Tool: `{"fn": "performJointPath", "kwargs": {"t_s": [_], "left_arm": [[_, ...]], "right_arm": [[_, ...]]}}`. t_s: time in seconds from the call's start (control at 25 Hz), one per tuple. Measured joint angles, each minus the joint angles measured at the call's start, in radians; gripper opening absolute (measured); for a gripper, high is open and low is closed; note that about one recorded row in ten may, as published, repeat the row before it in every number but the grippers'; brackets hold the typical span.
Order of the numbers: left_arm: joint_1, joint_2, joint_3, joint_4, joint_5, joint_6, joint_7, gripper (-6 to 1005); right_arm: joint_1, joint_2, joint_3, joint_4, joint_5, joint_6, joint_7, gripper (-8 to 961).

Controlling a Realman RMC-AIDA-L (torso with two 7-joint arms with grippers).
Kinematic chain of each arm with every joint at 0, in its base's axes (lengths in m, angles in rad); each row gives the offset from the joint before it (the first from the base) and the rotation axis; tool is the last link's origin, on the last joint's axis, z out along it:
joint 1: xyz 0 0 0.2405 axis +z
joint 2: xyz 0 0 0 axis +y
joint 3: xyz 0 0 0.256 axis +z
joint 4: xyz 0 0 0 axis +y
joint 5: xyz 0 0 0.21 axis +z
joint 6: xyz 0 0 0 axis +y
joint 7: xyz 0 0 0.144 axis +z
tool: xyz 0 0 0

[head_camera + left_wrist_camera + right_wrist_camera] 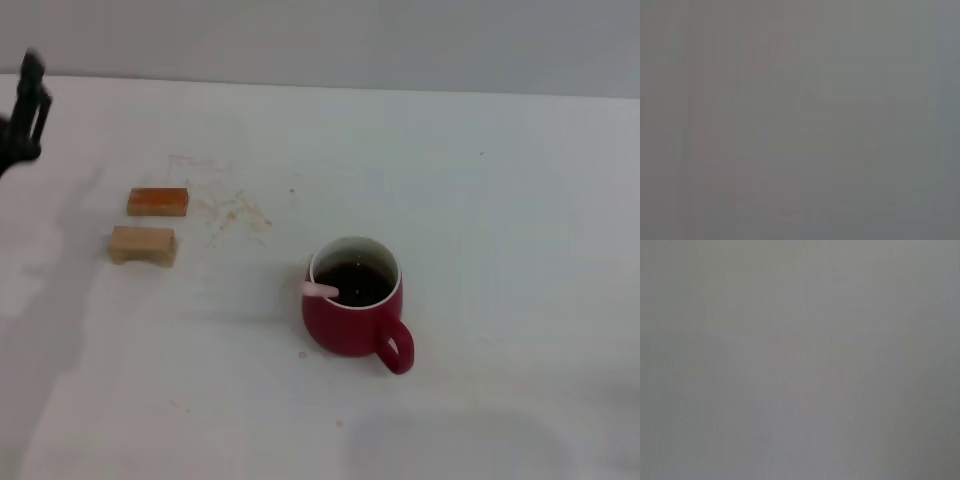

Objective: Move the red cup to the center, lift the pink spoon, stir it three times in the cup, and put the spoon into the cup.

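Left gripper: showing only as a dark shape at the far left edge of the head view, at about 10 o'clock from the cup; raised clear of the table and touching nothing.
Left fingers: cannot tell whether they are spread or pressed together; the shape is too dark and cut off by the edge.
Right gripper: not showing in any view.
Wrist views: both are giving only a flat grey field, with no object readable in either.
Red cup: standing upright on the white table, a little below the middle of the head view; white rim facing up, loop handle pointing toward 5 o'clock.
Cup contents: dark liquid is sitting inside, below the rim.
Pink spoon: resting inside the cup; the pale pink handle end is leaning over the rim at about 9 o'clock, and the bowl end is lying hidden under the dark liquid.
Wooden blocks: 2 tan blocks are lying well apart from the cup, toward 10 o'clock.
Block 1: the farther one, more orange in tone.
Block 2: the nearer one, paler, lying just beside block 1 at its 6 o'clock, not touching it.
Stains: faint reddish smears are marking the table between the blocks and the cup.
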Motion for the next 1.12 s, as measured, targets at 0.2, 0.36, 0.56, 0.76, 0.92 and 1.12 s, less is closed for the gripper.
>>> {"fn": "performJointPath", "kwargs": {"t_s": [0.2, 0.36, 0.56, 0.76, 0.92, 1.12], "left_arm": [[-0.027, -0.009, -0.006, 0.169, -0.002, -0.008, 0.007, 614], [-0.028, -0.016, -0.002, 0.228, -0.004, -0.009, 0.011, 625], [-0.003, -0.02, -0.001, 0.234, -0.004, -0.001, 0.005, 639], [0.01, -0.02, -0.002, 0.235, -0.005, 0.004, 0.003, 653], [0.013, -0.021, -0.005, 0.237, -0.006, 0.005, -0.021, 664], [0.021, -0.021, -0.005, 0.238, -0.007, 0.005, -0.035, 699]], "right_arm": [[0.007, 0.0, -0.006, -0.001, -0.001, -0.022, 0.0, 0], [0.01, -0.001, -0.012, -0.005, -0.002, -0.042, 0.0, 0], [0.011, -0.001, -0.014, -0.006, -0.002, -0.046, 0.0, 1], [0.016, -0.003, -0.023, -0.007, -0.003, -0.047, 0.0, 1], [0.021, -0.003, -0.024, -0.008, -0.003, -0.047, 0.0, 1], [0.023, -0.003, -0.025, -0.008, -0.005, -0.047, 0.0, 0]]}}
